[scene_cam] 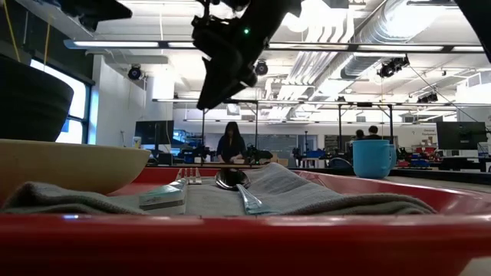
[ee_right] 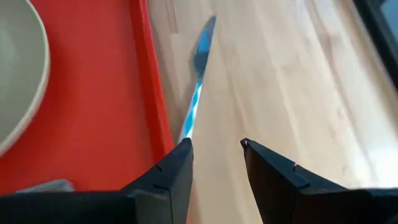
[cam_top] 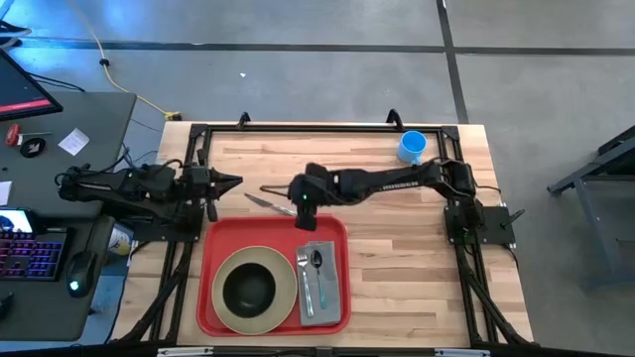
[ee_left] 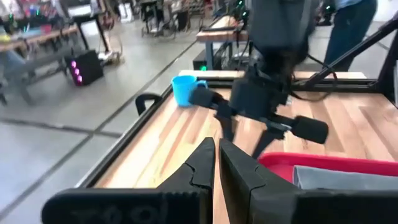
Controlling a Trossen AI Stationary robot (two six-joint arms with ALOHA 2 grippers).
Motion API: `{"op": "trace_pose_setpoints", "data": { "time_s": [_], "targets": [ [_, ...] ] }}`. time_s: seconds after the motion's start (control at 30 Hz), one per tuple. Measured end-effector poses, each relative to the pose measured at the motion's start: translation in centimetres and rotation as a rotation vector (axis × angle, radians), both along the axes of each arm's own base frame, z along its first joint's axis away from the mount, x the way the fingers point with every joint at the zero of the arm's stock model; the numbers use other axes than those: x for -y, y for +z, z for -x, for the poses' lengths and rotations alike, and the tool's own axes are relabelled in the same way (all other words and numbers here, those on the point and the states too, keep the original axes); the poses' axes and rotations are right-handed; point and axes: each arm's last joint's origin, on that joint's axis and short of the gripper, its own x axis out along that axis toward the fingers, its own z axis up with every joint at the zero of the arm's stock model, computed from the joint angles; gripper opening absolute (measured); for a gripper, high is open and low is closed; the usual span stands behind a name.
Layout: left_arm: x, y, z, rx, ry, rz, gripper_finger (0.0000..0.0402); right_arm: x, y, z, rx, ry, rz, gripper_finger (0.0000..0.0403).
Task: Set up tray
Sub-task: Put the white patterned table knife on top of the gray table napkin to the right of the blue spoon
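Observation:
The red tray [cam_top: 220, 248] lies at the table's near left. On it rest a cream plate [cam_top: 286, 297] with a dark bowl [cam_top: 248, 288] and a grey napkin [cam_top: 329, 260] carrying a fork [cam_top: 306, 283] and a spoon [cam_top: 317, 270]. A knife with a blue-white handle [ee_right: 198, 68] lies flat on the wood just beyond the tray's far rim [ee_right: 149, 81]. My right gripper [ee_right: 214, 149] hangs open above the knife's handle end, well clear of the table [scene_cam: 219, 84]. My left gripper [ee_left: 216, 152] is slightly open and hovers level at the table's left [cam_top: 236, 181].
A blue cup [cam_top: 413, 147] stands at the far right of the table, also seen in the left wrist view [ee_left: 185, 88]. Black frame rails [cam_top: 298, 127] run round the table's edges. Bare wood [cam_top: 417, 258] lies to the right of the tray. A person stands far behind the table [scene_cam: 230, 142].

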Motion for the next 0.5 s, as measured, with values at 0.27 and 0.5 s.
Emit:
{"op": "trace_pose_setpoints", "data": {
  "time_s": [0.27, 0.5],
  "targets": [
    [0.2, -1.0, -1.8, -0.088, 0.048, 0.039, 0.0056, 3.1, -1.6, -1.0, 0.016, 0.099, -0.023, 0.0137],
    [0.1, -1.1, -2.1, -0.096, 0.103, 0.023, 0.0056, 4.2, -4.0, -1.9, -0.016, 0.144, 0.019, 0.0137]
  ]
}}
